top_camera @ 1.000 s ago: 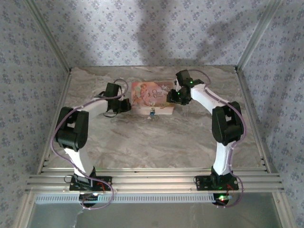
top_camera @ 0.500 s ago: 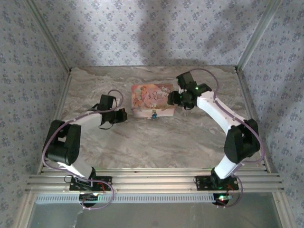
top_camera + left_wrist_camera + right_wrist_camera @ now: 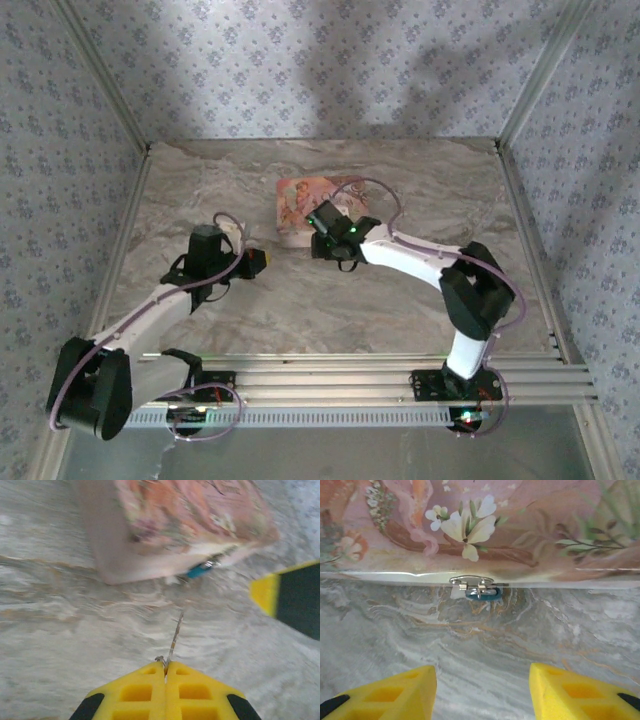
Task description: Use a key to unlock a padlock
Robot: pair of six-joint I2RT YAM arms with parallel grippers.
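The small blue padlock (image 3: 482,593) hangs from the metal hasp at the front edge of the pink printed box (image 3: 495,525), low against the table. My right gripper (image 3: 482,690) faces it from the near side, open, with nothing between its yellow fingers (image 3: 395,692). From above, the right gripper (image 3: 330,232) hovers over the box's front edge. My left gripper (image 3: 165,664) is shut on the key (image 3: 174,636), whose thin blade points ahead toward the padlock (image 3: 200,570), well short of it. It sits left of the box (image 3: 305,195) at the left gripper (image 3: 257,262).
The marble table (image 3: 320,300) stretches open in front of the box. One finger of the right gripper (image 3: 290,597) enters the left wrist view at the right. Patterned walls and metal frame posts (image 3: 525,95) close the table at the back and sides.
The right gripper swung left from the box's right end to its front middle, facing the padlock. The left arm drew back toward the near left, key still held.
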